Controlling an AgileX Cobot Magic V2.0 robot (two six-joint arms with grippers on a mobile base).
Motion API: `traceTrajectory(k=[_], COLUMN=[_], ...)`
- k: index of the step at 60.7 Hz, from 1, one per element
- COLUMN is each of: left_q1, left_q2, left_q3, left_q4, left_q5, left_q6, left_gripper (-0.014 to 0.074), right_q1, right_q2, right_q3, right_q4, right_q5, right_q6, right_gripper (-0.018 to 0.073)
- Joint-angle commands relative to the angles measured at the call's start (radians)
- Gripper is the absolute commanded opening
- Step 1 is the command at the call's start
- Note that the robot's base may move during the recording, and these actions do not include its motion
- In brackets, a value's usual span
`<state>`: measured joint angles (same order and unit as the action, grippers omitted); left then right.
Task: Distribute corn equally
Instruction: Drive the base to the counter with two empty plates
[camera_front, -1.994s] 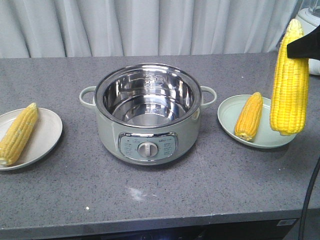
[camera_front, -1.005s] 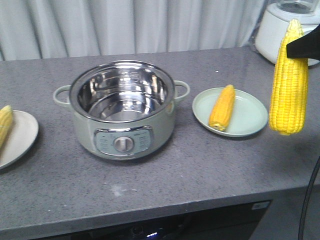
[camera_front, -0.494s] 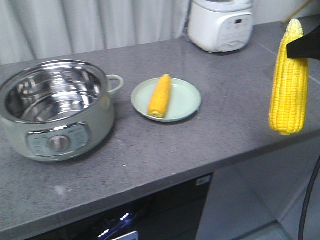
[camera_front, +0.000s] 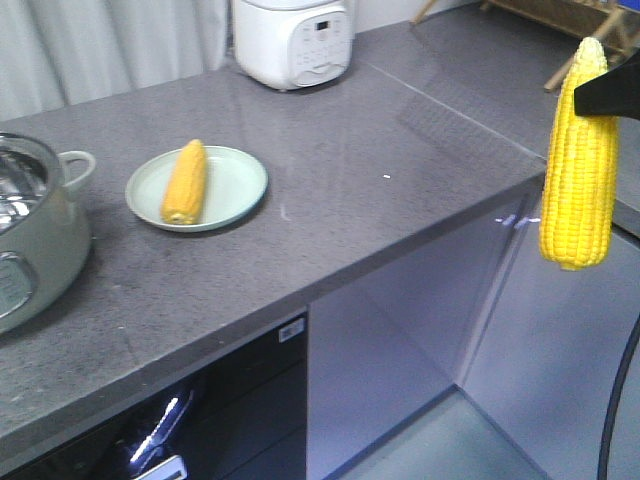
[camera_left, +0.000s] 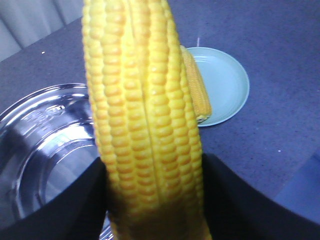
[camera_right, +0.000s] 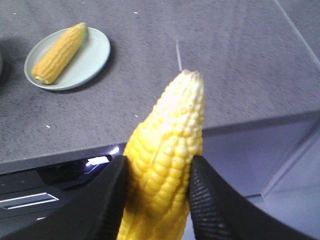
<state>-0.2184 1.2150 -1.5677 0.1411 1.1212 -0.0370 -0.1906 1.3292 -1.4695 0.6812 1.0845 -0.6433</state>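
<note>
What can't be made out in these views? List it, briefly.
Front view: the left edge cuts off the pot.
Left wrist view: the left cob, held in the left hand, hides much of the pot and part of the plate.
Right wrist view: the bottom edge cuts off the right hand and the right cob's base.

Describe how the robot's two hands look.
Both are black. The left hand shows two broad, smooth, matte fingers. The right hand has similar ones, and its ribbed finger carries a fine grip texture on the inner face. In the front view a thin black cable curves down the right edge. No markings show.
</note>
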Motion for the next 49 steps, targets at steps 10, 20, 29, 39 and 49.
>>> traceTrajectory(k=[10, 20, 29, 39, 49], left_q1=[0.002, 0.002, 0.002, 0.002, 0.002], left_q2=[-0.024, -0.024, -0.024, -0.024, -0.024], left_q3=[-0.019, -0.019, -0.019, -0.019, -0.019], left_q4=[0.007, 0.007, 0.007, 0.007, 0.007], left_q5=[-0.059, -0.059, -0.059, -0.059, -0.059], left_q6=[-0.008, -0.008, -0.008, -0.008, -0.008], left_gripper=[0.0149, 0.0149, 0.0149, 0.0149, 0.0149], right_q1=[-0.008, -0.008, -0.008, -0.008, -0.008], right_q2=[-0.029, -0.029, -0.029, -0.029, -0.029], right_q3=[-0.026, -0.026, -0.026, -0.026, -0.026], right_q4=[0.043, 0.043, 0.043, 0.043, 0.043], right_q5=[-0.043, -0.043, -0.043, -0.043, -0.043], right_q6=[-0.007, -0.007, -0.007, -0.007, -0.007], right_gripper=[0.0116, 0.0116, 0.0116, 0.0116, 0.0116])
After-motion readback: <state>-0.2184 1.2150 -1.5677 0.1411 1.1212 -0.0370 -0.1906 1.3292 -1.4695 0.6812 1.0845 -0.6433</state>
